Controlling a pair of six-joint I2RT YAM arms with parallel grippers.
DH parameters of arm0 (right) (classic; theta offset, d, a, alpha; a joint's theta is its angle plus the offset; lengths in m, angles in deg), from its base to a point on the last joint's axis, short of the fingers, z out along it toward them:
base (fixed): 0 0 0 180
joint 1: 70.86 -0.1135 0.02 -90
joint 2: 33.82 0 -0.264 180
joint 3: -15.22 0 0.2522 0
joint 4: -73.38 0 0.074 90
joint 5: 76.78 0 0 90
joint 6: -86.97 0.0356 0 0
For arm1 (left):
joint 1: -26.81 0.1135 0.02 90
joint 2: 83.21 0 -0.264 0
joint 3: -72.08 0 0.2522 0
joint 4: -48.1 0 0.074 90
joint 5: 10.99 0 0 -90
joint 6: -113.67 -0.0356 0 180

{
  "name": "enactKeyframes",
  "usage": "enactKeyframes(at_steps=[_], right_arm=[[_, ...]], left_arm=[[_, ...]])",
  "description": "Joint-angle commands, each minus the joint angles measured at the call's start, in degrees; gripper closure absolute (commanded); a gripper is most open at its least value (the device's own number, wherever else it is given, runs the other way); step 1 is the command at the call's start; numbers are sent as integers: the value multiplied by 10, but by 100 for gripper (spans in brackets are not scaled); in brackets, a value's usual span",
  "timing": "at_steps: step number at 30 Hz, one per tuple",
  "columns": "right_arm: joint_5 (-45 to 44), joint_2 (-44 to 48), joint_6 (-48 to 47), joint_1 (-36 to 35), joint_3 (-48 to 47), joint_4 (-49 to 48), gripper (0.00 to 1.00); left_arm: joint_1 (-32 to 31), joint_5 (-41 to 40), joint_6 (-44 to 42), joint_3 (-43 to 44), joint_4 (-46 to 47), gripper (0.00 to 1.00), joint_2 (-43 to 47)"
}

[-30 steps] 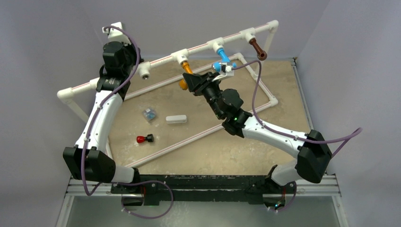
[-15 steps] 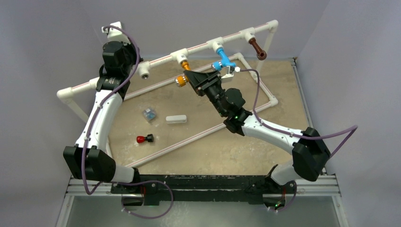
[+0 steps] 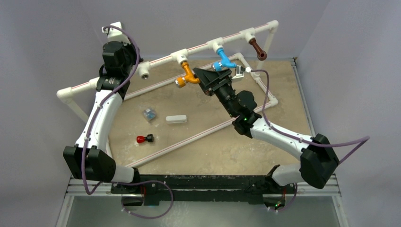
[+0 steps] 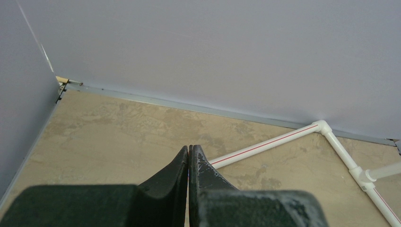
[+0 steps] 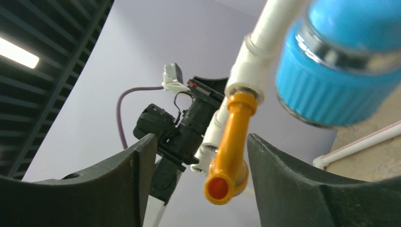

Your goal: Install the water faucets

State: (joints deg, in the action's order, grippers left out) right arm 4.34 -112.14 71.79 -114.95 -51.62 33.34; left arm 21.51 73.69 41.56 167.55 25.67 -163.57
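Right tool [image 5: 201, 139] stands wide, empty; the orange faucet [image 5: 232, 142] shows between its fingers, untouched, blue faucet [image 5: 331, 80] at two o'clock.

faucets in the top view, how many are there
3, all on the raised white pipe: the orange faucet leftmost, the blue faucet in the middle, the brown faucet rightmost. None seems hidden.

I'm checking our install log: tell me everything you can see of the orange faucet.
The orange faucet is a small bent tap of glossy orange-yellow plastic. Its upper end sits in the socket of a white tee fitting on the raised pipe. From there it hangs down and bends to a round, open spout, with a ribbed collar on the opposite side. It lies between the spread fingers of the right claw, which do not appear to touch it.
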Motion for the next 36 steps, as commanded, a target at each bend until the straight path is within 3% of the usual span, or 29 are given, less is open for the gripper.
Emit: enactKeyframes(at_steps=[1,7,14,25,33,36], right_arm=[[18,38,-43,13,1,-2,26],[2,82,-161,17,-10,68,22],[-3,118,-367,17,-76,157,22],[54,118,-736,17,-189,291,22],[141,128,-963,12,-215,377,21],[130,134,-1050,-16,-214,398,21]], left_arm=[[-9,8,-3,-29,-104,100,-22],[-8,8,-3,-29,-103,100,-23],[-9,10,-3,-29,-102,100,-25],[-9,10,-4,-29,-104,100,-26],[-9,12,-5,-29,-103,100,-25],[-9,13,-5,-29,-104,100,-25]])
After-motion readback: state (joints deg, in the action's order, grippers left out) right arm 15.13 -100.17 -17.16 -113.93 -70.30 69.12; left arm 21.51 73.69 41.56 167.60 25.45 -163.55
